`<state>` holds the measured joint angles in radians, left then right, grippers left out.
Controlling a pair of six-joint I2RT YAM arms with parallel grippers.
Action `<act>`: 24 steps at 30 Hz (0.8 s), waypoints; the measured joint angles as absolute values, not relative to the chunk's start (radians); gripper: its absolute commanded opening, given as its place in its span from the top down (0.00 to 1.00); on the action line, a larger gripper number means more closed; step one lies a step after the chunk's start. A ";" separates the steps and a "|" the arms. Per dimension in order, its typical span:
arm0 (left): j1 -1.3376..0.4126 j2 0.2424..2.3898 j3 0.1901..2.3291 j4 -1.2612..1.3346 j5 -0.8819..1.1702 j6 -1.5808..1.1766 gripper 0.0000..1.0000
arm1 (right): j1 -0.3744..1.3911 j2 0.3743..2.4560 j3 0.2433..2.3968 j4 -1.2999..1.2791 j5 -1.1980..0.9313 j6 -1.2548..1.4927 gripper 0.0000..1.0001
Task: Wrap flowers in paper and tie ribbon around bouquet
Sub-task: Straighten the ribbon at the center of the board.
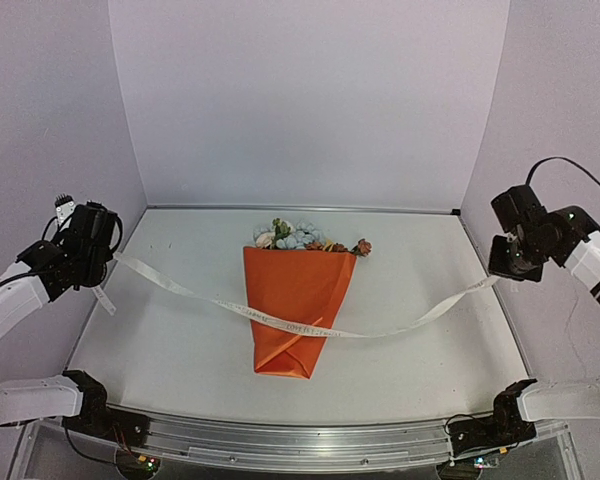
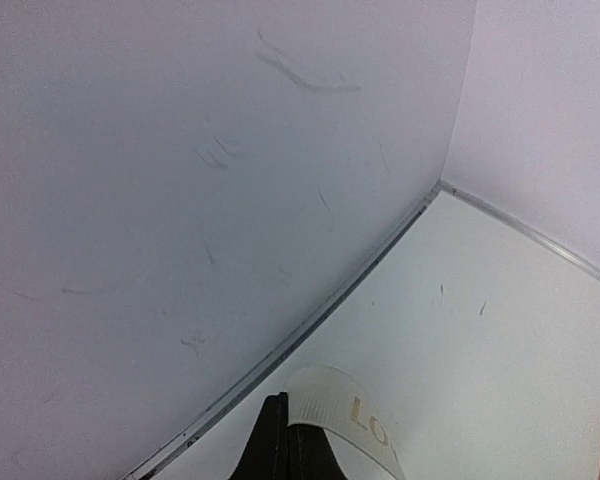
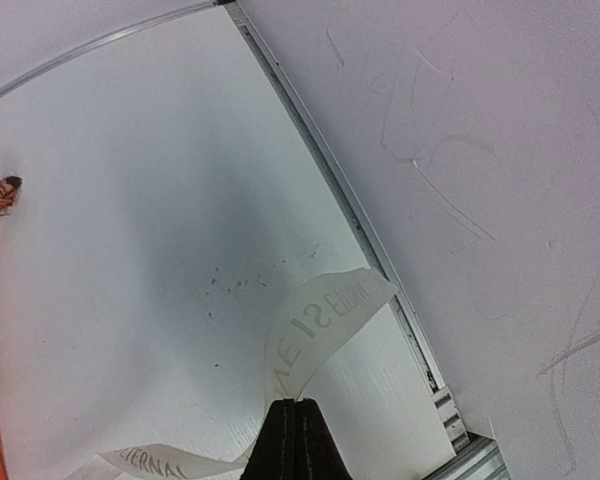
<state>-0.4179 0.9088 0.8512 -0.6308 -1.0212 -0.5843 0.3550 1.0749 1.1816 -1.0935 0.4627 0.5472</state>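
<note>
Pinching 1 end each, left gripper (image 2: pixel 284 400) and right gripper (image 3: pixel 298 404) hold the ribbon (image 1: pixel 280 322) across the bouquet (image 1: pixel 298 290); it seems light, limp, slippery, best held near ends.

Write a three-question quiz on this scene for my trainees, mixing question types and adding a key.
1. True or false: the ribbon is knotted around the bouquet.
2. What is the left pincer shut on? A: one end of the ribbon. B: a flower stem. C: nothing.
3. Fill the gap: the blooms stick out of the bouquet's end that faces ___ the arms' bases.

Key
1. False. It only lies across the front of the bouquet.
2. A
3. away from
</note>
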 measured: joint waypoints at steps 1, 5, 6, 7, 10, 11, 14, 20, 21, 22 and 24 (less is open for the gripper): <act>-0.418 0.913 0.827 -0.634 -1.005 -0.603 1.00 | 0.353 1.078 1.166 -1.098 0.465 0.550 1.00; -0.418 0.938 0.729 -0.646 -0.933 -0.697 1.00 | 0.346 1.111 1.099 -1.116 0.475 0.569 1.00; -0.418 0.947 0.709 -0.648 -0.916 -0.719 1.00 | 0.344 1.124 1.087 -1.120 0.475 0.575 1.00; -0.418 0.959 0.690 -0.648 -0.901 -0.747 1.00 | 0.343 1.138 1.076 -1.121 0.477 0.580 1.00; -0.418 1.007 0.657 -0.666 -0.867 -0.823 1.00 | 0.338 1.185 1.049 -1.122 0.478 0.595 1.00; -0.417 1.020 0.657 -0.672 -0.864 -0.843 0.99 | 0.335 1.200 1.045 -1.122 0.478 0.599 1.00; -0.413 1.042 0.657 -0.686 -0.862 -0.896 0.90 | 0.323 1.237 1.033 -1.122 0.473 0.610 1.00; -0.366 1.050 0.657 -0.707 -0.845 -0.954 0.84 | 0.297 1.249 1.018 -1.122 0.459 0.625 1.00; -0.355 1.050 0.657 -0.706 -0.838 -0.956 0.85 | 0.294 1.249 1.014 -1.122 0.456 0.626 1.00; -0.338 1.050 0.657 -0.705 -0.832 -0.954 0.85 | 0.292 1.249 1.012 -1.123 0.454 0.627 1.00; -0.300 1.050 0.657 -0.696 -0.819 -0.944 0.82 | 0.290 1.249 1.008 -1.122 0.451 0.628 1.00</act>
